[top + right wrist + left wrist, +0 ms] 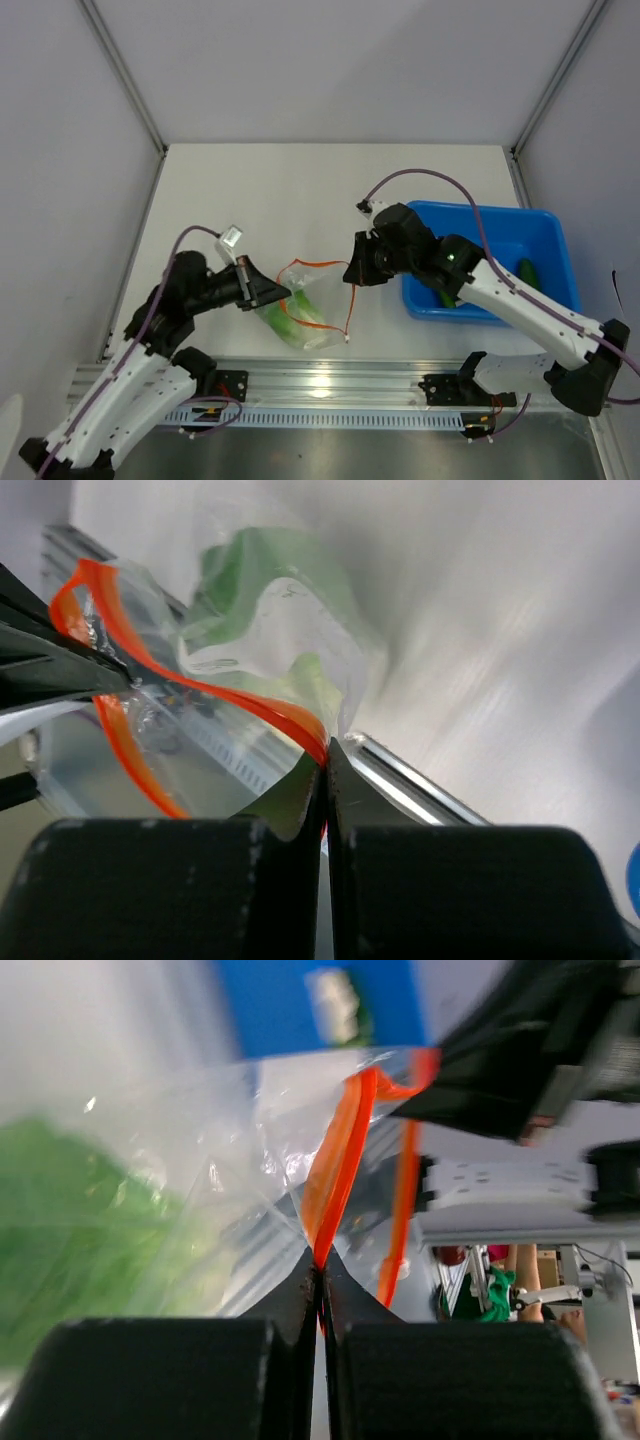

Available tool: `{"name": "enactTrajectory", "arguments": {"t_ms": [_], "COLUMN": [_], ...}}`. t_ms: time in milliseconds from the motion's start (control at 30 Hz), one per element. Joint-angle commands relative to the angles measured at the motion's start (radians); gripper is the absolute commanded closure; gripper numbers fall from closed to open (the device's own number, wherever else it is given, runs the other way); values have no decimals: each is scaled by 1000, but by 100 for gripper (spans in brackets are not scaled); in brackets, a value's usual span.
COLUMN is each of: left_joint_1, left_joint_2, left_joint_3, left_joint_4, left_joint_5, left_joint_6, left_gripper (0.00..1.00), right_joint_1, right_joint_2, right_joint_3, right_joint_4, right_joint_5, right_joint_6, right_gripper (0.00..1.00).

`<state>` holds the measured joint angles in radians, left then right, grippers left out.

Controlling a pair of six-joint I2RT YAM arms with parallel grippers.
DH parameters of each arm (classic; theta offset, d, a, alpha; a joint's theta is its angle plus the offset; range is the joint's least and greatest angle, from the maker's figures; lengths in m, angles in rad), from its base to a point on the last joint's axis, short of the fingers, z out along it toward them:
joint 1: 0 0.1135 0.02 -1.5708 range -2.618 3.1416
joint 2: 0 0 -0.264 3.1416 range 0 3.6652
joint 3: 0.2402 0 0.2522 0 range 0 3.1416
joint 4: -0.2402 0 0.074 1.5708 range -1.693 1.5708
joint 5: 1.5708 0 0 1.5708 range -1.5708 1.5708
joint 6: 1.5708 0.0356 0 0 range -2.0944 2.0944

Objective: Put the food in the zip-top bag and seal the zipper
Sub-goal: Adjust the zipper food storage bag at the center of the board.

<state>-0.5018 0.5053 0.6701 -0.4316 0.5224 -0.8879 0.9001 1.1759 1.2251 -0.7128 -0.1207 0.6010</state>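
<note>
- My left gripper [284,292] is pinched tight on the zipper [340,1150]; its wrist view shows the orange strip caught between the tips
- The zip-top bag [300,312] sits between both grippers near the table's [300,190] front edge, mouth gaping, green food [288,318] inside
- My right gripper [349,274] is clamped on the strip's other end; the overhead and left wrist views show more greens [528,272] in the blue bin [560,235]

No word, number or brand can be read in any view. A small white tag [231,237] at the near left shows no legible marks. In the left wrist view, a pale patch [335,1005] in the blue bin [270,1010] is blurred food, not a sticker.
</note>
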Motion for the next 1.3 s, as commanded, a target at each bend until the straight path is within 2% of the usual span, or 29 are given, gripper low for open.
{"name": "enactTrajectory", "arguments": {"t_ms": [0, 100, 133, 200, 233, 267, 400, 467, 533, 567, 667, 733, 767, 833, 867, 900, 967, 1033, 1100, 1200, 1233, 1267], "left_joint_1": [5, 5, 5, 5, 5, 5, 6, 9, 11, 11, 9, 9, 9, 9, 9, 9, 11, 14, 23, 43, 43, 43], "left_joint_2": [49, 7, -1, 2, 6, 6, 39, 73, 79, 79, 78, 75, 70, 47, 39, 24, 29, 65, 97, 105, 98, 82], "left_joint_3": [3, 133, 229, 256, 223, 194, -86, -103, -64, 42, 217, 343, 359, 346, 323, 218, 134, -19, -79, -21, 84, 126], "left_joint_4": [13, -45, -68, -102, -101, -98, 2, 37, 21, -20, -105, -134, -151, -147, -136, -115, -89, -32, -4, -7, -33, -51], "left_joint_5": [64, 21, -1, -10, -12, -13, -19, -12, -12, -9, -1, 7, 8, 13, 11, -2, -10, -12, 8, 39, 28, 24], "left_joint_6": [-31, -5, 7, 29, 33, 30, 14, 23, 38, 53, 79, 86, 83, 75, 73, 72, 72, 66, 70, 72, 79, 83], "left_gripper": [99, 99, 99, 99, 99, 99, 99, 99, 99, 100, 100, 100, 99, 100, 100, 99, 99, 99, 100, 99, 99, 100], "right_joint_1": [5, 36, 37, 37, 37, 33, -27, -36, -30, -20, -7, 2, 6, 20, 23, 23, -1, -30, -36, -35, -33, -30], "right_joint_2": [42, 37, 39, 34, 25, 21, 60, 118, 134, 125, 105, 96, 75, 47, 33, 10, 7, 31, 59, 108, 108, 100], "right_joint_3": [121, 341, 379, 409, 387, 298, 62, 13, 116, 164, 385, 482, 487, 456, 383, 334, 202, 130, 88, 160, 184, 207], "right_joint_4": [-49, -137, -148, -137, -120, -96, 80, 67, -8, -29, -129, -181, -182, -157, -136, -85, -27, 19, 45, -13, -28, -48], "right_joint_5": [36, 85, 75, 52, 41, 24, -66, -50, 9, 25, 73, 63, 53, 32, 24, 20, 6, -31, -42, -8, -4, 3], "right_joint_6": [-35, -69, -70, -67, -64, -61, -32, -47, -69, -95, -119, -119, -106, -86, -76, -63, -49, -41, -49, -73, -78, -79], "right_gripper": [100, 100, 100, 100, 100, 100, 100, 100, 100, 100, 100, 100, 100, 100, 100, 100, 100, 100, 100, 100, 100, 100]}}
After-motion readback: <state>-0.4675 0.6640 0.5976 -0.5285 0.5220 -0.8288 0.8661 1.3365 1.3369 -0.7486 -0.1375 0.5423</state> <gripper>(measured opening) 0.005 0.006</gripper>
